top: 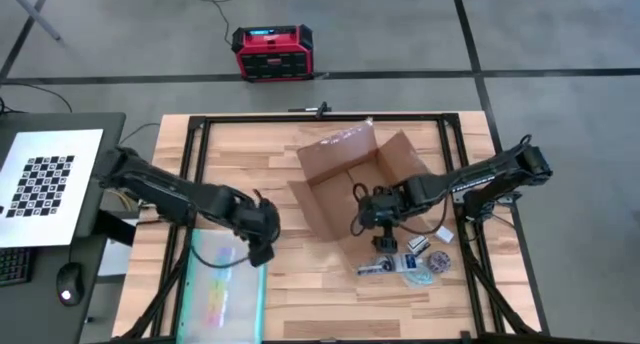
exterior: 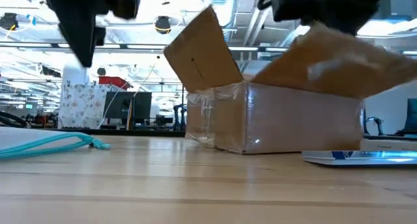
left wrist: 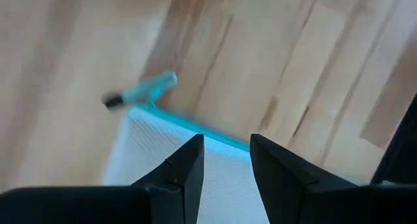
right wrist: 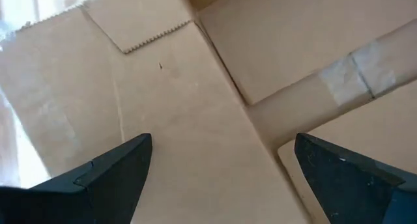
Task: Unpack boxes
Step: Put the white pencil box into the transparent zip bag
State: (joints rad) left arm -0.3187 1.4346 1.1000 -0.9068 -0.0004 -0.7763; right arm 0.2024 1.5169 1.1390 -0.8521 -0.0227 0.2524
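Observation:
The brown cardboard box (top: 350, 179) stands on its base at the table's middle, all flaps spread open, with shiny tape on its side (exterior: 215, 120). My right gripper (right wrist: 221, 159) hangs open over the box's near right part (top: 383, 222), pointing steeply down at bare cardboard, and touches nothing. My left gripper (left wrist: 227, 152) is open above the far right corner of a clear teal-edged pouch (top: 225, 284). It points steeply down and has nothing between its fingers. The pouch lies flat on the table's near left, its teal zip pull (left wrist: 150, 87) sticking out on the wood.
Several small flat packets (top: 410, 262) lie on the table just near of the box, on the right; one shows in the low view (exterior: 358, 157). A red and black case (top: 272, 52) stands on the floor beyond the table. A checkerboard sheet (top: 45, 179) lies on the left side desk.

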